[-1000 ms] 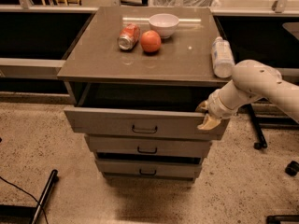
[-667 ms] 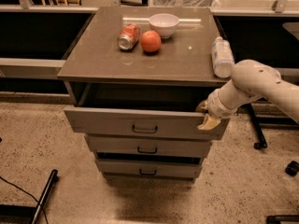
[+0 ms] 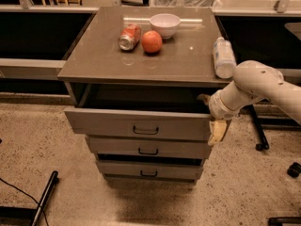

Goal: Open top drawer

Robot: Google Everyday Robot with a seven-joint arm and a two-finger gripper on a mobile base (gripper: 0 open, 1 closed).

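While the top drawer [image 3: 141, 124] sits pulled partway out under the counter [image 3: 150, 65], the gripper [image 3: 211, 122] fingers [image 3: 217, 132] are open at its front's right end. Pull step isn't underway; next likely needs a straight outward draw.

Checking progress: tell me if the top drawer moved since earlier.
No: top drawer equally far out from the tabletop edge; end effector at its right corner.

arm [image 3: 263, 81] — bent, extends from right | gripper [image 3: 211, 120] — right of centre, angled down
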